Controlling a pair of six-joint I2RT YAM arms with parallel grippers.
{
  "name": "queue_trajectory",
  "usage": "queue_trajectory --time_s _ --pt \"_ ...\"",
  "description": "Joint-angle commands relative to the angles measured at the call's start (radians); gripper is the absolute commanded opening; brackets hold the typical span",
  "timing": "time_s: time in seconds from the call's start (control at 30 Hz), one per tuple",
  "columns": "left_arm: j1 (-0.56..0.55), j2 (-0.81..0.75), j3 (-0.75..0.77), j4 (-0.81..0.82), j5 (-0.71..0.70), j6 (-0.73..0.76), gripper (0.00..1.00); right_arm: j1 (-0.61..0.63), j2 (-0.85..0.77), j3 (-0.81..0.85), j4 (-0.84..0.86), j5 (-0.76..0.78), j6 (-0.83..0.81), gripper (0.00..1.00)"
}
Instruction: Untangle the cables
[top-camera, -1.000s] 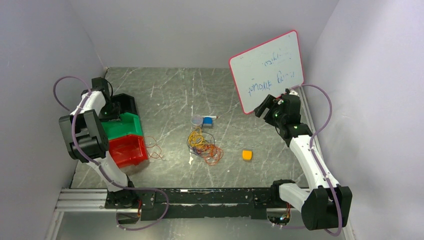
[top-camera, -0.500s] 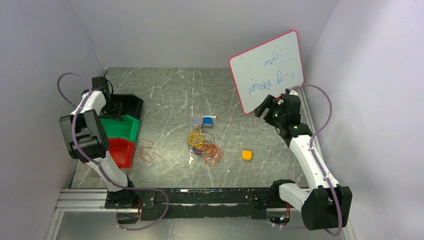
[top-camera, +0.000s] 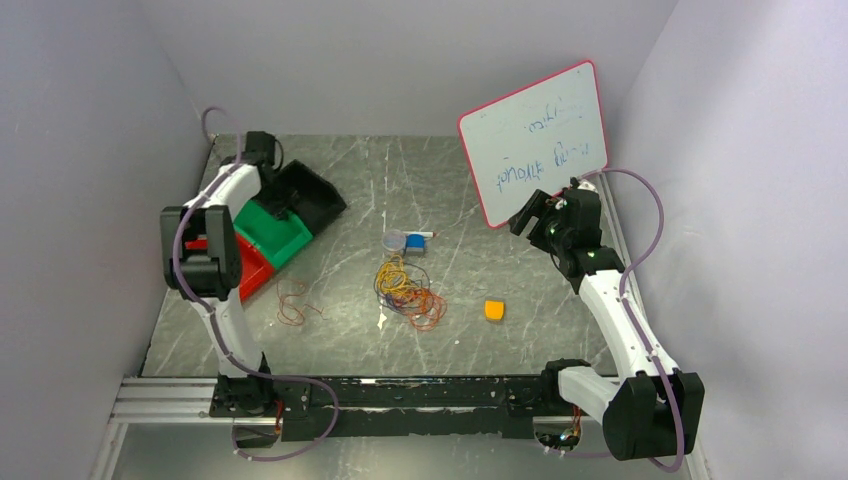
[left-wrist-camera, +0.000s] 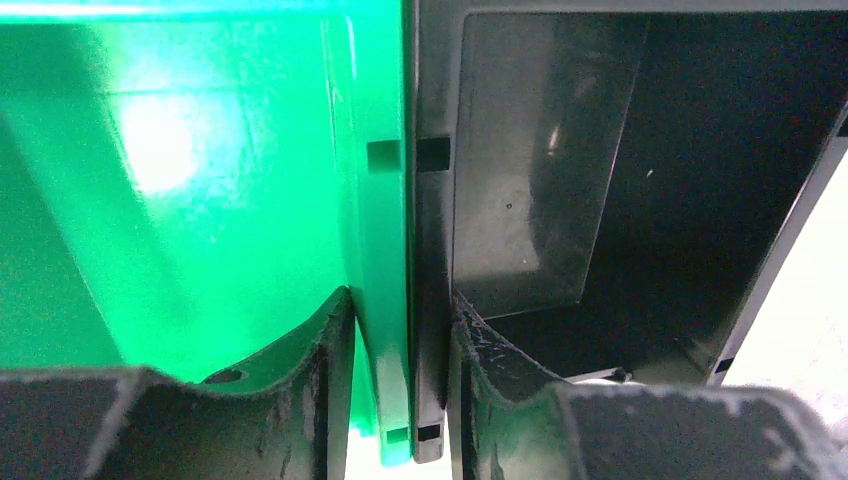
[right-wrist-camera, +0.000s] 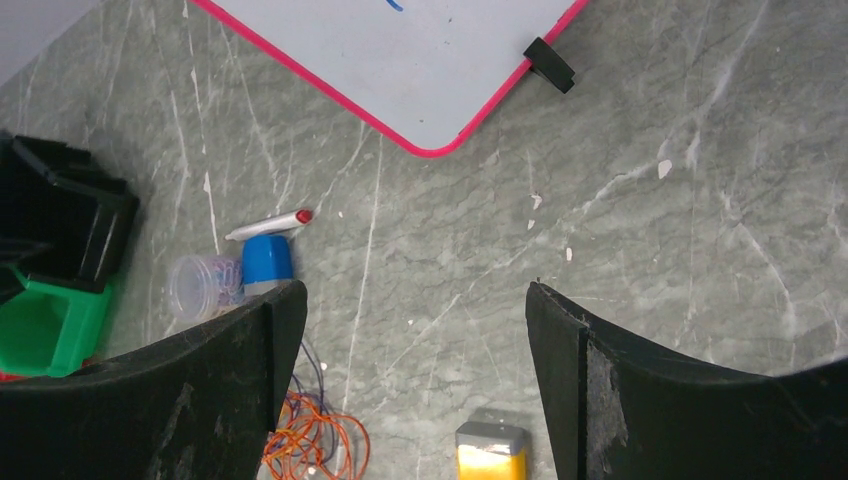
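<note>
While your L hand (left-wrist-camera: 400, 300) reaches to the far-left part of the bench (top-camera: 400, 180), it's clamped on the bins (top-camera: 285, 238): one finger (left-wrist-camera: 325, 390) is inside the green bin (left-wrist-camera: 200, 200) and the other is inside the black bin (left-wrist-camera: 600, 180), w/ the two touching walls pinched btwn them. From the top view you see three bins in a slanted row, black farthest back, green in the middle and the red bin (top-camera: 254, 272) nearest the front edge, partly hidden by the L arm. Your R hand (right-wrist-camera: 415, 295) hangs wide open over the bench on the right side, nothing btwn its fingers. It's just in front of the lower corner of the pink-framed whiteboard (top-camera: 535, 140), which stands tilted by the right wall w/ blue writing on it. You've got the cables (top-camera: 405, 290) in a tangled heap at bench ctr, yellow, orange and dark strands looped through each other, well apart from both hands. One thin orange cable (top-camera: 293, 303) lies by itself in loose loops near the red bin, not touching the heap. Just behind the heap sit a clear cup (right-wrist-camera: 203, 285), a blue block (right-wrist-camera: 265, 262) right beside it and a pen (right-wrist-camera: 265, 225) w/ a red tip. A yellow block (top-camera: 494, 310) lies right of the heap, apart from it.
</note>
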Motion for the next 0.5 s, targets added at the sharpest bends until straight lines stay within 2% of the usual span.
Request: queue_trajectory --time_s 0.0,0.2,0.47 --pt "-0.115 0.090 0.074 0.086 0.111 0.162 0.15 0.005 -0.002 -0.006 -0.009 0.002 -0.013 0.84" --pt "-0.231 0.078 0.047 0.080 0.103 0.213 0.15 0.005 -0.010 -0.008 -0.015 0.010 -0.014 0.84" --pt "-0.367 0.065 0.026 0.079 0.137 0.170 0.14 0.006 0.002 -0.009 -0.007 0.002 -0.008 0.84"
